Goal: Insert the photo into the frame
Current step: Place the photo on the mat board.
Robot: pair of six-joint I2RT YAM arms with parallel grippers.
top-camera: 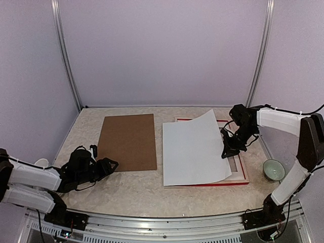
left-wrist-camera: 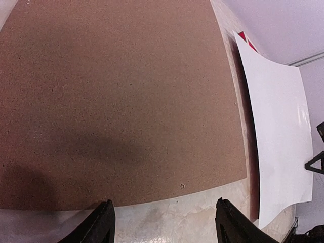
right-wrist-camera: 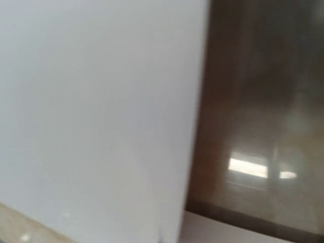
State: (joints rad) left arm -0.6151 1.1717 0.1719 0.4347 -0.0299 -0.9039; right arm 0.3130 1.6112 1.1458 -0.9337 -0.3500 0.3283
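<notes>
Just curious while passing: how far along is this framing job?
Done: brown backing board lies aside. In hand: right gripper pinches the rectangular paper photo, white back up, over the thin red frame, one edge lifted. Still to do: seat it flat inside; open left gripper hovers nearby.

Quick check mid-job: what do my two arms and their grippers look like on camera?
The left arm and right arm have smooth white link shells with black joints and thin black cables. The left gripper and right gripper are all black, with two dark tapered fingers. I can make out no markings.
</notes>
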